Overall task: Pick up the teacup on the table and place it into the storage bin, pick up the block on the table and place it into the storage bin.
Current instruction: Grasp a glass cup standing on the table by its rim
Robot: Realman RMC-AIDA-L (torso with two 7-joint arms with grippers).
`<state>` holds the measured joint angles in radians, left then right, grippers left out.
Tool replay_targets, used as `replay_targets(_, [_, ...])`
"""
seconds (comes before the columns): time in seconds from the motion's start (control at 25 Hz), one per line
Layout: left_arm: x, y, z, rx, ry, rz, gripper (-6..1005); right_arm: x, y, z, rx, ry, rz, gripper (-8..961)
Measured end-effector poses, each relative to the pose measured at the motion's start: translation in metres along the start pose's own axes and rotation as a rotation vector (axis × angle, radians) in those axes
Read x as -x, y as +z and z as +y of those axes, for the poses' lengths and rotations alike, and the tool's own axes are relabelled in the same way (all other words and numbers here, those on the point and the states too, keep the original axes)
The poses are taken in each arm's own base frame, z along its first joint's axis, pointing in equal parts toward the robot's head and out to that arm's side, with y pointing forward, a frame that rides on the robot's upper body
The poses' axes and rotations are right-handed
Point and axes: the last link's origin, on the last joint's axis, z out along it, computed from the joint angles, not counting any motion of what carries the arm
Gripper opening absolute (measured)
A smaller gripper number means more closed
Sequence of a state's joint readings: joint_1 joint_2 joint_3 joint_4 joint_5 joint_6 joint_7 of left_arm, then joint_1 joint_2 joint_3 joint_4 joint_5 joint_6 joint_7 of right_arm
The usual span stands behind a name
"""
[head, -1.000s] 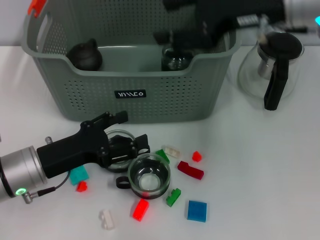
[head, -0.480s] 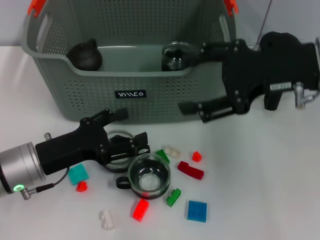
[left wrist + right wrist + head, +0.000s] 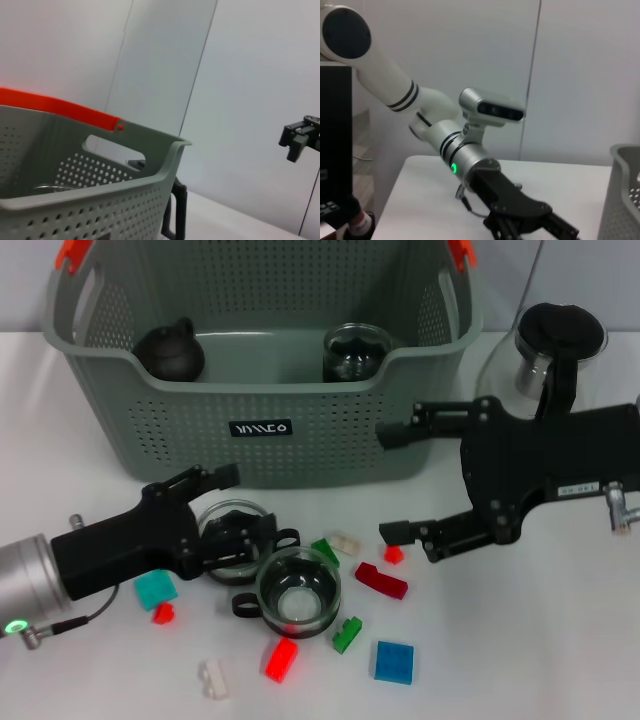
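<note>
Just in front of the storage bin [image 3: 262, 360], the left end effector [image 3: 245, 510], fingers apart, hovers above an upright glass teacup [image 3: 232, 536]. The right end effector [image 3: 393, 482], spread open, has dropped out of the bin.

Scattered blocks [image 3: 381, 581] and two glass cups [image 3: 297, 595] crowd the table [image 3: 540, 640] before the storage bin [image 3: 260, 425]; a glass teapot [image 3: 550, 370] stands just beside the bin, and open table lies nearer the robot's right.

A white worktop [image 3: 560, 640] filled the foreground under even light. Behind it stood a pale grey panelled wall [image 3: 250, 75] with thin vertical seams. A dark cabinet [image 3: 335, 145] stood off one end of the worktop.
</note>
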<state>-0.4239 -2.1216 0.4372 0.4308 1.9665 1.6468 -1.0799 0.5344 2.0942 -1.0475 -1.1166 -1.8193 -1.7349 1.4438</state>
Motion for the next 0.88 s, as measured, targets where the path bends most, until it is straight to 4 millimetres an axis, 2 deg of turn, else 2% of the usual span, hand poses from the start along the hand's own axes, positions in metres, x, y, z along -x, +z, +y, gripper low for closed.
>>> replay_targets(0.08, [-0.001, -0.012, -0.003, -0.020, 0.023, -0.013, 841, -0.005, 0.000, 0.002, 0.003, 0.011, 0.003, 932])
replay_targets(0.4, [-0.007, -0.027, -0.006, 0.003, 0.066, -0.068, 839, -0.027, -0.001, 0.012, 0.028, 0.063, 0.009, 928])
replay_targets(0.56, [-0.012, -0.028, -0.006, 0.058, 0.087, -0.124, 838, -0.038, 0.003, 0.014, 0.043, 0.112, 0.027, 927])
replay_targets(0.88, [-0.029, -0.019, -0.018, 0.178, 0.190, -0.350, 836, -0.048, 0.015, 0.011, 0.023, 0.175, 0.023, 927])
